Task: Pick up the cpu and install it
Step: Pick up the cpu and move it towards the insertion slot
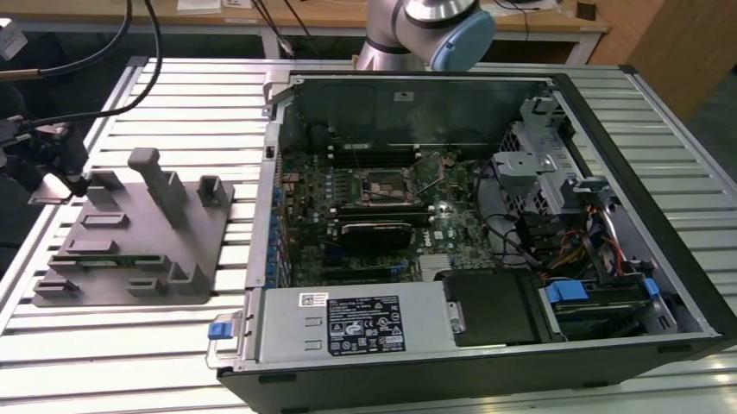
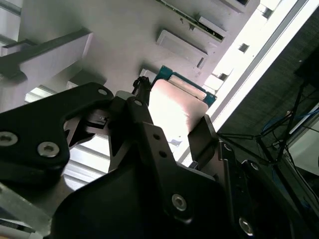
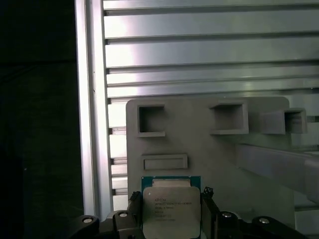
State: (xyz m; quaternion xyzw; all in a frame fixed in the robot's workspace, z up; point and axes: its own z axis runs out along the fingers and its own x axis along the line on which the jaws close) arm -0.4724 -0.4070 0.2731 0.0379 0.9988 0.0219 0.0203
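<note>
The cpu (image 3: 172,209) is a flat square chip with a pale silver top and a green rim. It sits between my gripper's (image 3: 172,215) two black fingers, which press on its opposite edges. In the second wrist view the same cpu (image 2: 177,107) shows bright between the fingers (image 2: 202,137), and my gripper (image 2: 172,119) is shut on it. It hangs near the left edge of the grey plastic tray (image 3: 199,144). In the exterior view my gripper (image 1: 69,177) is at the far left, by the tray's (image 1: 127,250) corner. The open computer case (image 1: 461,224) holds the motherboard socket (image 1: 381,185).
The tray carries upright blocks (image 1: 155,185) and square recesses (image 3: 151,120). Both tray and case rest on a slatted metal table (image 1: 196,103). Cables (image 1: 127,60) hang above the gripper at the exterior view's left. The arm's base (image 1: 426,30) stands behind the case.
</note>
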